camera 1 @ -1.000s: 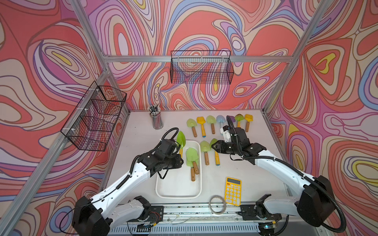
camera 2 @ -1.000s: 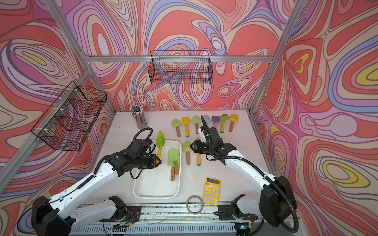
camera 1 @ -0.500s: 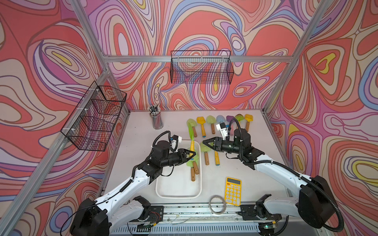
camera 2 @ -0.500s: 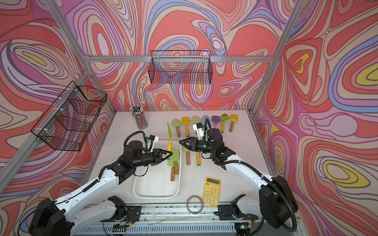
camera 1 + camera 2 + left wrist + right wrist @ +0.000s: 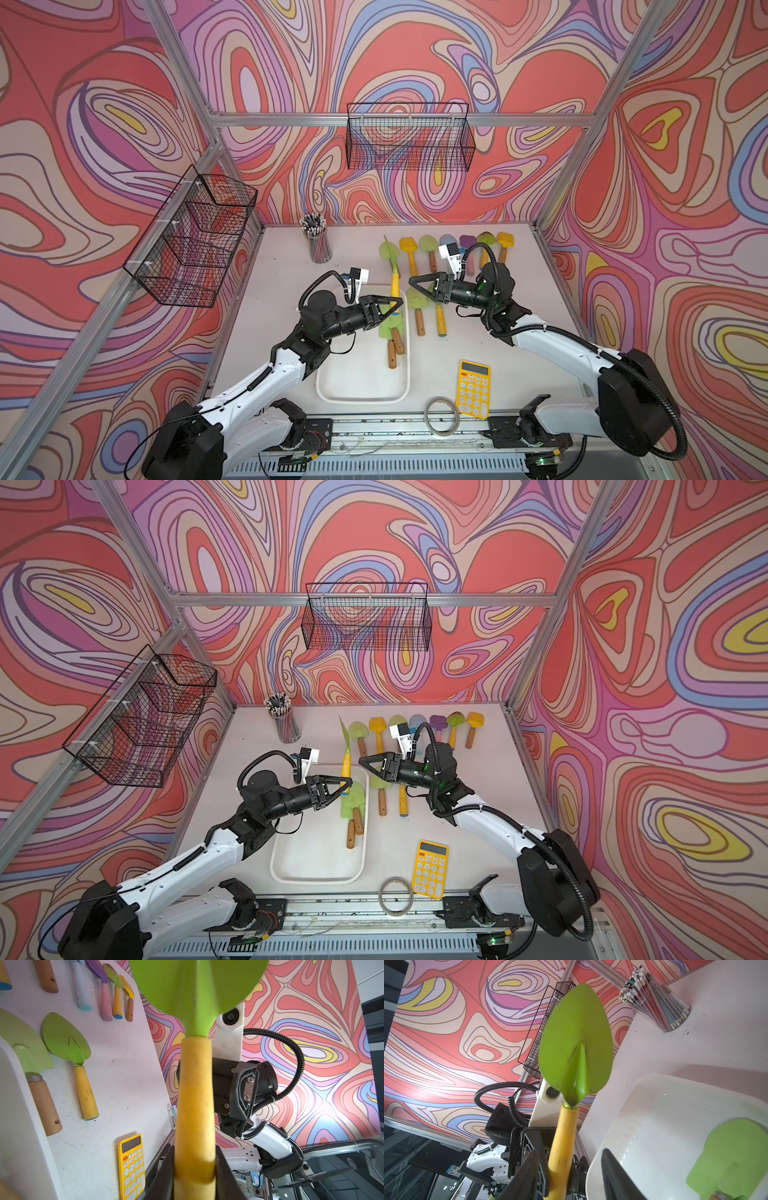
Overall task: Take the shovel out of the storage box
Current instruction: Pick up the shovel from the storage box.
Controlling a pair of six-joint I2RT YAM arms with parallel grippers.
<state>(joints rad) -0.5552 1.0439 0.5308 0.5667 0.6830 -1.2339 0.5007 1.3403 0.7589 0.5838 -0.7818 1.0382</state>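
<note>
The shovel point(image 5: 395, 284), with a green blade and a yellow handle, hangs in the air over the far end of the white storage box point(image 5: 361, 401), blade toward the back wall. My left gripper point(image 5: 394, 306) is shut on the handle's lower end, and its jaws press both sides of the handle in the left wrist view point(image 5: 195, 1167). My right gripper point(image 5: 411, 282) faces it from the right and is open. In the right wrist view point(image 5: 572, 1153) the handle point(image 5: 562, 1142) stands between its fingers, close to one finger point(image 5: 535, 1167). Two more green shovels point(image 5: 392, 332) lie in the box.
Several coloured shovels point(image 5: 453, 245) lie in a row at the back, and two more point(image 5: 428, 311) lie just right of the box. A yellow calculator point(image 5: 473, 388) and a tape ring point(image 5: 441, 422) sit near the front. A pencil cup point(image 5: 319, 243) stands at the back left. Wire baskets point(image 5: 409, 139) hang on the walls.
My left gripper turned level, carrying the shovel toward the right. My right gripper swung up from the table shovels, closed in on the handle and opened wider.
</note>
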